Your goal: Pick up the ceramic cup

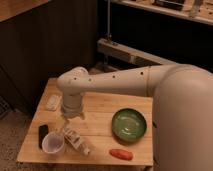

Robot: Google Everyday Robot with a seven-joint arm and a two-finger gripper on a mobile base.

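Observation:
The ceramic cup (52,143) is small, white and round, standing upright near the front left of the wooden table (100,107). My arm reaches in from the right and bends down over the table's left half. The gripper (66,127) hangs below the wrist, just above and to the right of the cup's rim, close to it. The cup stands free on the table.
A wide green bowl (129,124) sits at the right. An orange-red carrot-like item (121,154) lies near the front edge. A packet (76,140) lies right of the cup, a black object (43,135) left of it, a pale item (53,103) at the back left.

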